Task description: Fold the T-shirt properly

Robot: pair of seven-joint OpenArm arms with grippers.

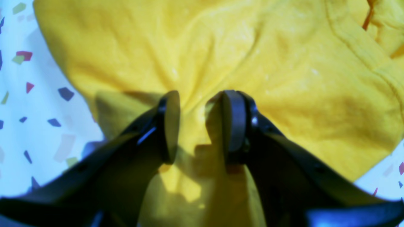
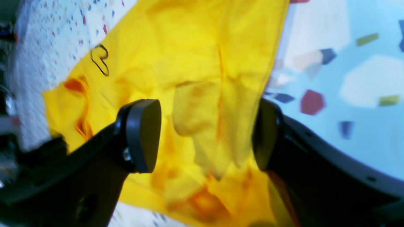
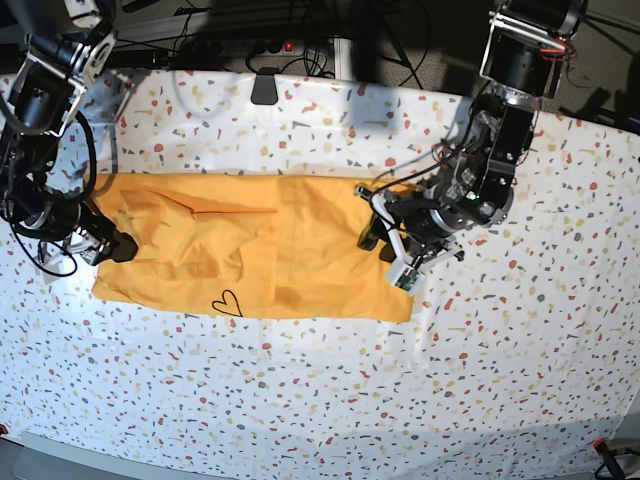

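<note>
Black jaws of your left gripper [image 1: 200, 126] stand slightly apart over a raised pleat of the T-shirt [image 3: 250, 255]; whether they pinch it, you cannot tell. Your right gripper [image 2: 205, 135] gapes wide at the shirt's opposite end. The shirt lies as a long band on the table [image 3: 400, 400], apparently folded lengthwise already. Next you would need firm grips to bring one end over.

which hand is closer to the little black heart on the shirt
The right hand, at the T-shirt's end on the heart's side. The left hand works the opposite end, farther off.
</note>
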